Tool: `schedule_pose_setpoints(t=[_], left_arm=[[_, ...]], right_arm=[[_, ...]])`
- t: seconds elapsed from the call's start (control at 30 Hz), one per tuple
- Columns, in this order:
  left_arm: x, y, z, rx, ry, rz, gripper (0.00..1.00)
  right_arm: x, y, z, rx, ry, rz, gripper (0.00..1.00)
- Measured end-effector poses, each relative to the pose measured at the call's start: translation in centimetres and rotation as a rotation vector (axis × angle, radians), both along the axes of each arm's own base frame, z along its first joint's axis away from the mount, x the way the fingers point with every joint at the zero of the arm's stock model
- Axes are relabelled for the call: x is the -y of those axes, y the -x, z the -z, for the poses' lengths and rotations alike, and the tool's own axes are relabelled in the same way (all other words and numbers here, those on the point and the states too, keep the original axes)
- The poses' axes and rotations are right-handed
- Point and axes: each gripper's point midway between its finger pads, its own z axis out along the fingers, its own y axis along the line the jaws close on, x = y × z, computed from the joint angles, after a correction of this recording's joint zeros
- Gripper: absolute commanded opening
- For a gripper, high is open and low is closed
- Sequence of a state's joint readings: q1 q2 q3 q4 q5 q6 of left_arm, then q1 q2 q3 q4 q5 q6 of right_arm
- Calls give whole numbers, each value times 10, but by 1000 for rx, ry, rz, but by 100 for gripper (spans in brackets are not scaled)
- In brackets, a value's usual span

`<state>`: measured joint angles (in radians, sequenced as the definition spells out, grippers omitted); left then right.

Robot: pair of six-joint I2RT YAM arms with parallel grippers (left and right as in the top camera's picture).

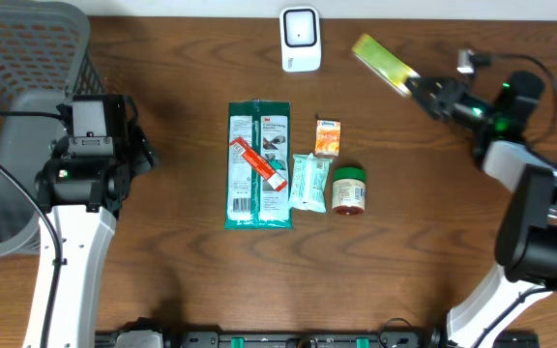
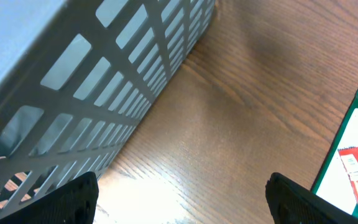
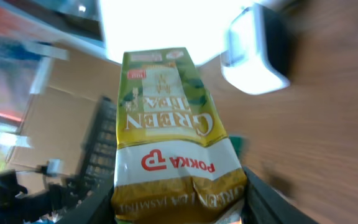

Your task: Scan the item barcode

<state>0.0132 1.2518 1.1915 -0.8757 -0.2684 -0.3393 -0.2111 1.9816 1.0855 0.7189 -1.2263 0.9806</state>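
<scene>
A yellow-green carton of Pokka green tea (image 1: pixel 382 60) hangs above the table at the back right, with my right gripper (image 1: pixel 422 89) shut on its lower end. In the right wrist view the carton (image 3: pixel 166 124) fills the middle and both fingers (image 3: pixel 269 202) press its sides. The white barcode scanner (image 1: pixel 300 39) stands at the back centre, left of the carton, and shows blurred in the right wrist view as the scanner (image 3: pixel 257 50). No barcode shows on the carton's visible face. My left gripper (image 2: pixel 182 199) is open over bare wood beside the basket.
A grey mesh basket (image 1: pixel 27 58) fills the far left. Mid-table lie a green 3M pack (image 1: pixel 245 193) with a red tube (image 1: pixel 258 162) on it, a pale packet (image 1: pixel 309 181), a small orange box (image 1: pixel 329 137) and a green-lidded jar (image 1: pixel 348 188).
</scene>
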Motion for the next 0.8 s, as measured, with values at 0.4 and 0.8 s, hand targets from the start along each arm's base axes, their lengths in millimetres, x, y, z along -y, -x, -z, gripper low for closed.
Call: schedule_pose_setpoints(t=[0.4, 0.8], left_arm=[[0, 0, 0, 0, 0, 0, 87], [0, 0, 0, 0, 0, 0, 87]], right_arm=[[-78, -40, -33, -205, -134, 71, 50], [-129, -109, -93, -36, -150, 59, 49]])
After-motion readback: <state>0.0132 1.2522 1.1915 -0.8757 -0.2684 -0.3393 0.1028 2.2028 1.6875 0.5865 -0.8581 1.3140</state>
